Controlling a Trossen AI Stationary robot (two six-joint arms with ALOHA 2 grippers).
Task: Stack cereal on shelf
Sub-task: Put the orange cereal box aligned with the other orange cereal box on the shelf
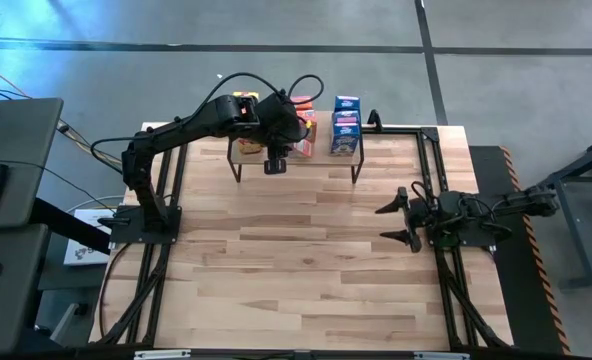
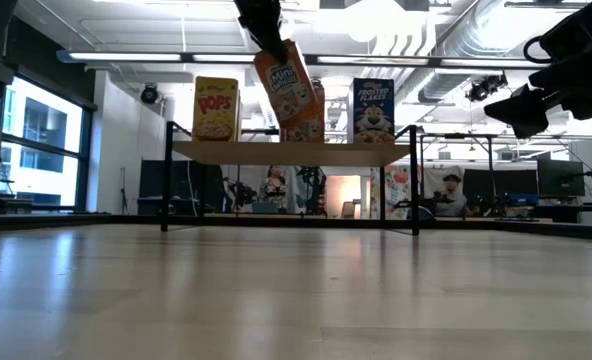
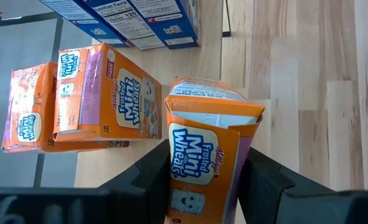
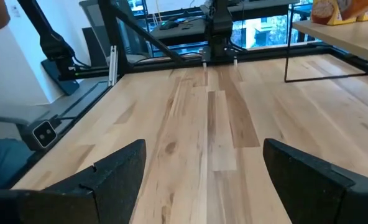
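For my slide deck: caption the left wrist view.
Left gripper holds an orange cardboard Frosted Mini-Wheats box beside two matching orange boxes.

The held orange box (image 3: 204, 168) runs off the frame's lower edge between the left pincer's (image 3: 204, 186) fingers. In the low view that pincer is cut by the top edge. Beyond it, the blue boxes (image 3: 131, 18) are cropped, perhaps two.

Desk (image 1: 306, 270): broad bare wood in front of the shelf, open passage.
Shelf (image 2: 291, 152): far edge, thin black legs; top crowded with cereal boxes (image 1: 345, 125).
Left gripper (image 1: 275, 160): above shelf front, holding tilted orange box (image 2: 288, 85).
Right gripper (image 1: 404, 222): near desk's right side, fingers spread.
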